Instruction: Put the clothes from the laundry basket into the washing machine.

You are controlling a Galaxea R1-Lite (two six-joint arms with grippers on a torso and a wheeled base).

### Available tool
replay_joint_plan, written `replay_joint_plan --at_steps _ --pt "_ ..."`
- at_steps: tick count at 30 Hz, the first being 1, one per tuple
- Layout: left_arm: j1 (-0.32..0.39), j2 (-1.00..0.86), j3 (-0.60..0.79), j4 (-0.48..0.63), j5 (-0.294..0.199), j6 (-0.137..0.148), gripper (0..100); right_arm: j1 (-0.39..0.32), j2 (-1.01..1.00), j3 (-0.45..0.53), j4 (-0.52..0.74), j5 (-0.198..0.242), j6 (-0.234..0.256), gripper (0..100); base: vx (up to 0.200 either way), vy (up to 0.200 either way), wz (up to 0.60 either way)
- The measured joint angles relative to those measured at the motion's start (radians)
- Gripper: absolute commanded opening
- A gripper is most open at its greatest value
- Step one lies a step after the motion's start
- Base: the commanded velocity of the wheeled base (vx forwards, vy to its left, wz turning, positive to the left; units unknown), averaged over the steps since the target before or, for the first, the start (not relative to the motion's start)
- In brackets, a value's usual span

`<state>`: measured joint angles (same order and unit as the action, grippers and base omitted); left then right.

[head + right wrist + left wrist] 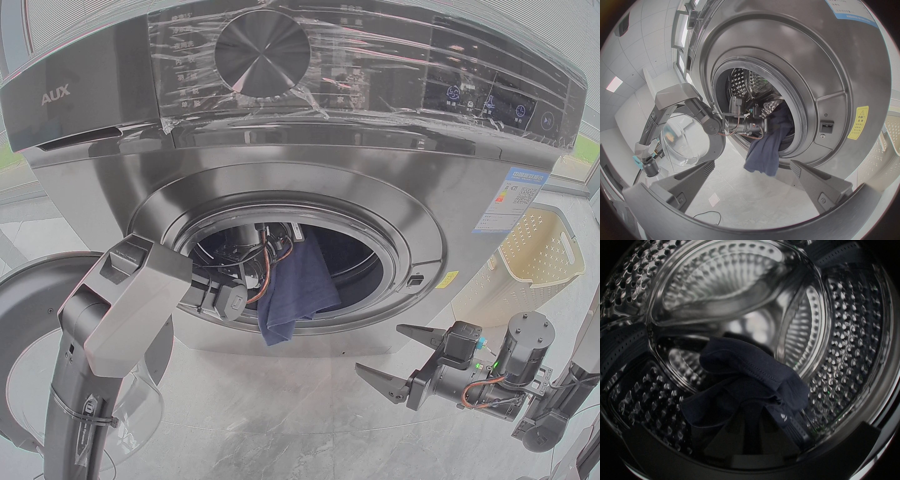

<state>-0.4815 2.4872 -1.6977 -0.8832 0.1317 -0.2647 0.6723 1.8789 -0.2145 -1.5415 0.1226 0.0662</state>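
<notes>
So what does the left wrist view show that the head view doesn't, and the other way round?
Left wrist view: the drum from inside, dimpled steel, with the dark blue garment bunched in it. Head view: the washing machine from outside, its control panel, open door, the laundry basket, the open right gripper, and the garment's end hanging out of the opening. Shared: that same garment, partly inside, partly outside.
</notes>
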Motion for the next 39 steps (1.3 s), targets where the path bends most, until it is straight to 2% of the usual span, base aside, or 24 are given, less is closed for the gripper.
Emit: replay_joint_plan --at_steps 1,8,18,24,25,29,39 --pt "0.002 0.004 -0.011 -0.008 0.003 -0.002 100 0.000 0.000 0.000 0.000 0.000 0.000 100 0.000 0.000 0.00" --pt "0.001 0.011 0.013 -0.010 0.006 -0.006 100 0.000 0.000 0.000 0.000 0.002 0.001 100 0.000 0.000 0.00" --pt "-0.053 -0.093 0.340 0.044 -0.053 -0.001 100 0.000 0.000 0.002 0.000 0.000 0.002 100 0.000 0.000 0.00" --pt "-0.085 -0.159 0.469 0.090 -0.071 0.016 100 0.004 0.000 0.004 0.000 -0.003 0.004 100 0.000 0.000 0.00" --pt "-0.086 -0.163 0.478 0.094 -0.071 0.023 0 0.005 0.000 0.004 0.000 -0.003 0.004 100 0.000 0.000 0.00" --pt "-0.084 -0.160 0.494 0.096 -0.071 0.052 0 0.006 0.000 0.003 0.000 -0.003 0.004 100 0.000 0.000 0.00" --pt "-0.074 -0.127 0.454 0.107 -0.071 0.051 0 0.006 0.000 0.001 0.000 -0.003 0.004 100 0.000 0.000 0.00"
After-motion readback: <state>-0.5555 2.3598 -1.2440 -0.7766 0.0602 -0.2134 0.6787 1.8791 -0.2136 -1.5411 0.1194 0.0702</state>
